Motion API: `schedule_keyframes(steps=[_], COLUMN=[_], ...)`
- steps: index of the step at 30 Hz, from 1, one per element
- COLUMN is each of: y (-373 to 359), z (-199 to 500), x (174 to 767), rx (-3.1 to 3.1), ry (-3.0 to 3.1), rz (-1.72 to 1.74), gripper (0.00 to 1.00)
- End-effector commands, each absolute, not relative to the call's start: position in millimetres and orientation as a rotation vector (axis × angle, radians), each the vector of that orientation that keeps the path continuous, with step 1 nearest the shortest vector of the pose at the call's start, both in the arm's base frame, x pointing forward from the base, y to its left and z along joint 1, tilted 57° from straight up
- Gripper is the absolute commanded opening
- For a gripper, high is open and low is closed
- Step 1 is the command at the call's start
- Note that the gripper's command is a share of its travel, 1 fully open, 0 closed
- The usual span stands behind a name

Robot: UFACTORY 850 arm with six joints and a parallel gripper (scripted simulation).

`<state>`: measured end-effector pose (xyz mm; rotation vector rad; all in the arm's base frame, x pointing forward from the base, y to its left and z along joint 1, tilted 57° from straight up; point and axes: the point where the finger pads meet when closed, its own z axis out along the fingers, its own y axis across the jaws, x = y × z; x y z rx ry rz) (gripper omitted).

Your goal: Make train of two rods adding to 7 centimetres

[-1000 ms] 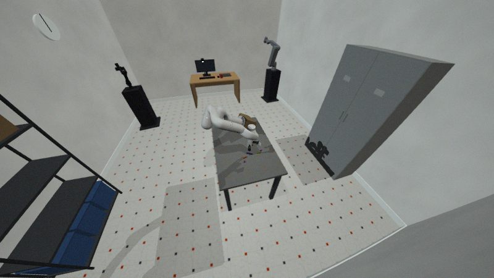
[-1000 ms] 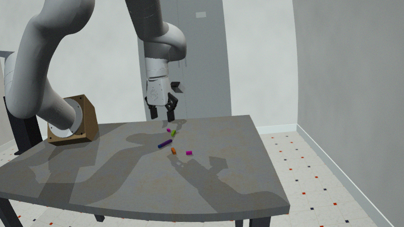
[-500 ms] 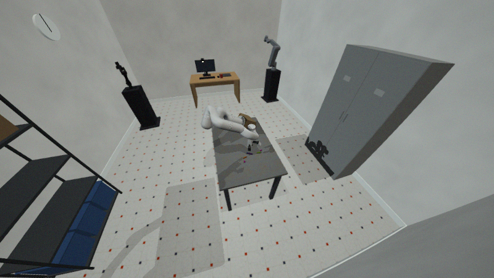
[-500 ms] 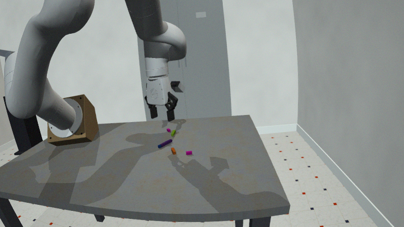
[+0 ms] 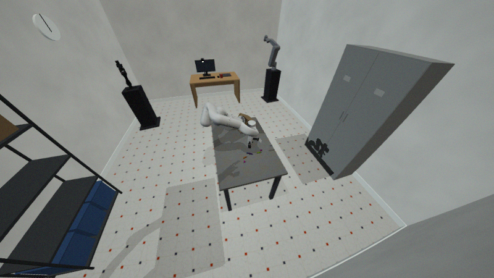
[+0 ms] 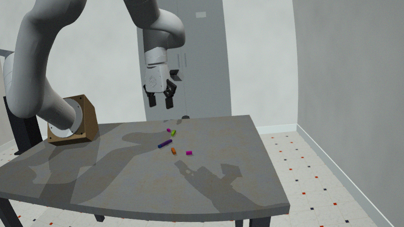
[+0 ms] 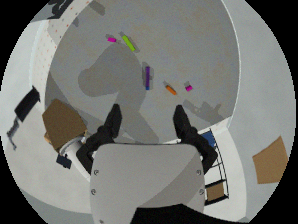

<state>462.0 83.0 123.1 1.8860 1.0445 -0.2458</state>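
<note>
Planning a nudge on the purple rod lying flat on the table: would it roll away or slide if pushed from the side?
The purple rod looks square-edged with flat faces, so it probably slides rather than rolls. It is long and thin, so an off-centre push would likely swivel it. It looks rigid and small, probably light for the open pincer.

Lighting: even, moderately bright.
Shadows: hard-edged arm shadows across the table [image 6: 254, 169], darkest towards its near right corner.
Glare: none.
Distortion: wrist view circular fisheye, edges bent; top view wide-angle.
Sharpness: wrist view soft.
</note>
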Motion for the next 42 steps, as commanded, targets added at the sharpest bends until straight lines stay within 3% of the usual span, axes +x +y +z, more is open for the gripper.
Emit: schedule_keyframes(steps=[1, 42], y=[105.4, 114.5], z=[138.6, 144.8], x=[455.6, 452.8], rx=[1.886, 1.886], ry=[1.044, 1.044], rz=[-0.246, -0.246], gripper=[1.00, 1.00])
